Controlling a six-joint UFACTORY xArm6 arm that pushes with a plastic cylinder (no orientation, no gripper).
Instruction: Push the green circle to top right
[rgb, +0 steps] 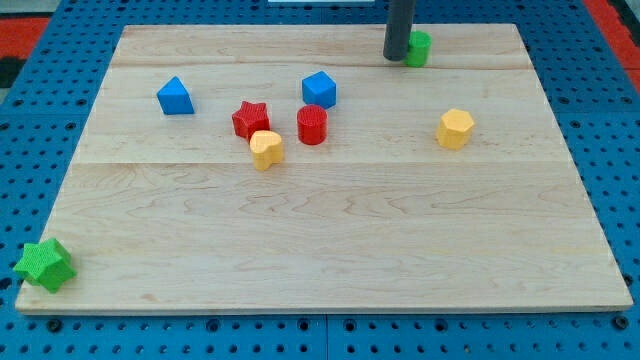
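The green circle (419, 48) stands near the board's top edge, right of centre. My tip (396, 56) is at the lower end of the dark rod, right against the green circle's left side, partly hiding it. The other blocks lie further down the board, apart from my tip.
The wooden board (340, 260) lies on a blue pegboard. A blue triangular block (175, 96) sits upper left. A red star (250, 119), yellow block (266, 149), red cylinder (312, 125) and blue cube (319, 89) cluster near centre. A yellow hexagon (455, 129) sits right. A green star (45, 265) is at the bottom left corner.
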